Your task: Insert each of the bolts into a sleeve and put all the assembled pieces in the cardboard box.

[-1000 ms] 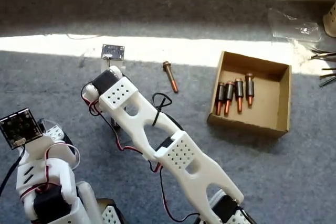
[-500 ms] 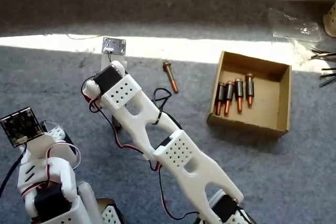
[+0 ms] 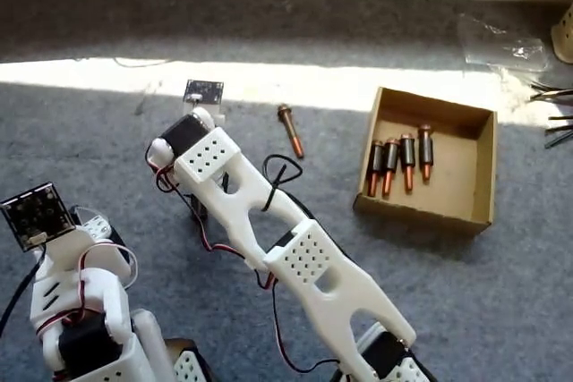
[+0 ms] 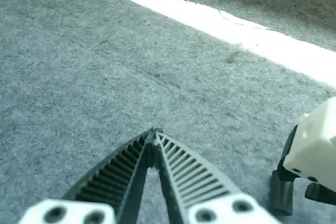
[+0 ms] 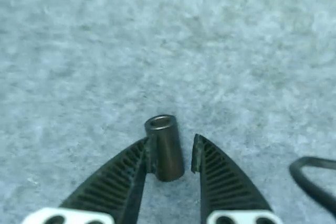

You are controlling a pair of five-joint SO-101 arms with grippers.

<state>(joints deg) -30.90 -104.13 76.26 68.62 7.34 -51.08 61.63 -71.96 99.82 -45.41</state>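
Right gripper straddles the upright sleeve on the carpet, jaws partly open, one touching its side, the other just clear. Left gripper is closed on nothing, well above the carpet. Small, stiff and smooth, the sleeve looks light but apt to slip or tip, so pinching it at mid-height seems safest. Farther off lies the loose bolt, best taken by its shank, then the box with four finished pieces.

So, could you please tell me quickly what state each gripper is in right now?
Left gripper: shut, empty.
Right gripper: open, jaws either side of the sleeve, not clamped on it.
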